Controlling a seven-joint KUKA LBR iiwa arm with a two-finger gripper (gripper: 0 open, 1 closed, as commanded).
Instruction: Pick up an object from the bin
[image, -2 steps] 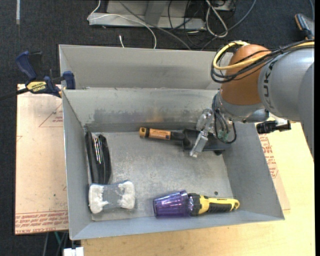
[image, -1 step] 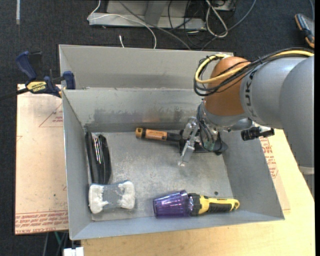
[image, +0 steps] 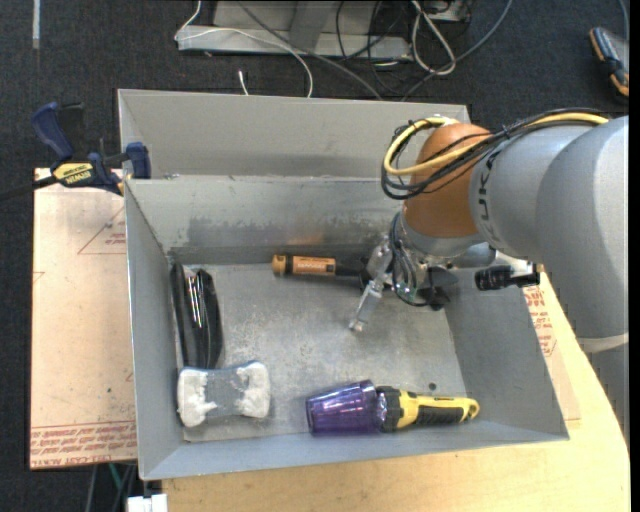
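Note:
My gripper hangs over the middle right of the bin floor, its tip slanting down and to the left. Just behind it, along the back wall, lies a tool with an orange handle; its dark shaft runs right, under the gripper's body. I see nothing held in the gripper. A purple and yellow flashlight lies at the front of the bin, well below the gripper.
A long black object lies along the left wall. A crumpled white wad sits in the front left corner. The arm with its orange cover and yellow cables reaches in over the right rim.

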